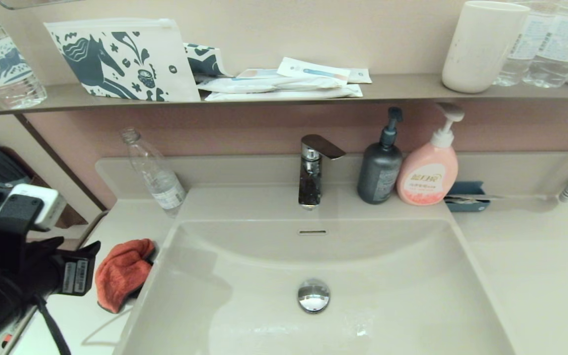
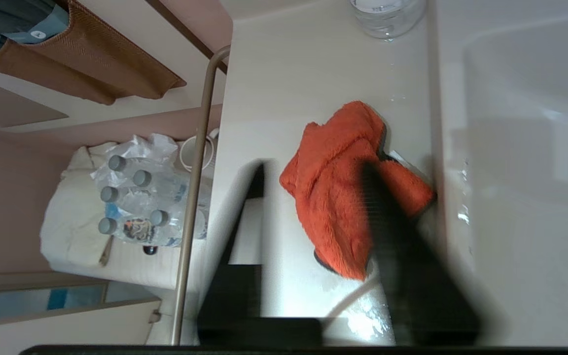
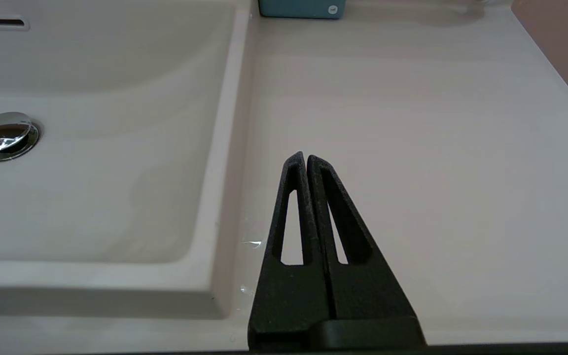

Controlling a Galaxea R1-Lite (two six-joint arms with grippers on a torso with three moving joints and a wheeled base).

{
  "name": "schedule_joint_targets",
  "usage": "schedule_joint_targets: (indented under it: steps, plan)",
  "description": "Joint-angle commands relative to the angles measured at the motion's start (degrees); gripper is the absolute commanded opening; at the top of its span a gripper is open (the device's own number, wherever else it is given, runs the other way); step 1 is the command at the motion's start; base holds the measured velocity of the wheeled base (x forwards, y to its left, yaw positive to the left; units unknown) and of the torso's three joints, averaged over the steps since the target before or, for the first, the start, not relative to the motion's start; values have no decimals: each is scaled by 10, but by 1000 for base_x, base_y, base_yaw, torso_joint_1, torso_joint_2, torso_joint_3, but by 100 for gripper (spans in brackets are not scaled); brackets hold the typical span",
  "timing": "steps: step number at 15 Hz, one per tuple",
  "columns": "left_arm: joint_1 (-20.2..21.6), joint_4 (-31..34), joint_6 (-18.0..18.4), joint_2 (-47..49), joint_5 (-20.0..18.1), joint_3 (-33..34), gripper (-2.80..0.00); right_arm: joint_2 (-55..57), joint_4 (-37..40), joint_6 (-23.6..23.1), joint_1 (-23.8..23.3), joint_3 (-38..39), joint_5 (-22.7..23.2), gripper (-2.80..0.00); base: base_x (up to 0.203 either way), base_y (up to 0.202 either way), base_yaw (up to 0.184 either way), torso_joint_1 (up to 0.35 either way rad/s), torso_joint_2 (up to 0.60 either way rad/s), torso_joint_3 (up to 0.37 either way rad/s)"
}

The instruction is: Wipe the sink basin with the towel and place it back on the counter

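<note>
The orange-red towel (image 1: 121,273) (image 2: 333,197) lies bunched on the counter (image 1: 535,266) (image 2: 313,74), just left of the sink basin (image 1: 244,305) (image 3: 91,197). My left gripper (image 1: 89,256) (image 2: 313,170) hangs open over the towel. One finger stands over the bare counter and the other crosses the towel's basin-side edge; whether it touches the cloth I cannot tell. The chrome drain stopper (image 1: 313,295) (image 3: 3,135) sits in the middle of the basin. My right gripper (image 3: 306,157) is shut on nothing, low over the counter (image 3: 412,123) right of the basin, outside the head view.
A faucet (image 1: 313,167), a clear plastic bottle (image 1: 156,175), a dark pump bottle (image 1: 380,167), a pink pump bottle (image 1: 429,167) and a blue tray (image 1: 466,196) line the back ledge. A metal rail (image 2: 195,172) runs along the counter's left edge. A patterned pouch (image 1: 121,59) stands on the wall shelf.
</note>
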Motion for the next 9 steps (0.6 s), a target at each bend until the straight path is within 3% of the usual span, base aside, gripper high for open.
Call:
schedule_joint_targets:
  steps: [1,5,9]
  plan:
    - [-2,21,-11,-58,-13,9,-280,1,0,0,0,0,0,-280,0,0,0,0,0,0]
    - [0,50,-46,-154,-51,44,-280,1,0,0,0,0,0,-280,0,0,0,0,0,0]
    - [65,100,-54,-285,-86,73,-280,1,0,0,0,0,0,-280,0,0,0,0,0,0]
